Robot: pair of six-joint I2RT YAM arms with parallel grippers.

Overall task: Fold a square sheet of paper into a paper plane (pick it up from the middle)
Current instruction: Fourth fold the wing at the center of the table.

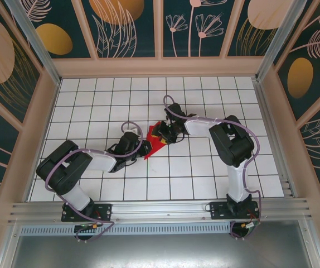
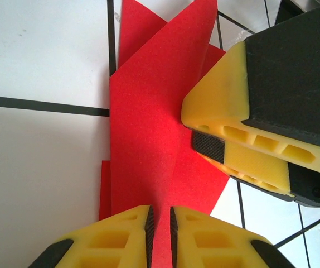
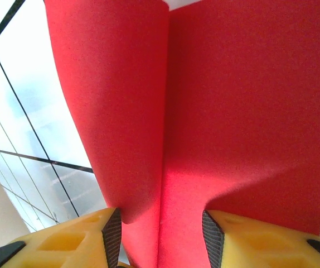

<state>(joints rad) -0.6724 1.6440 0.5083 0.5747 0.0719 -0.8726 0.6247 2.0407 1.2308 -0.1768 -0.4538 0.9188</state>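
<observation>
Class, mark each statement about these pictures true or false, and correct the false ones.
1. The left claw and the right claw both reach the paper. True.
2. The left claw is wide open. False: it is shut on the paper.
3. The paper lies flat and unfolded. False: it is creased, with layers raised.
4. The table has white tiles with dark lines. True.
</observation>
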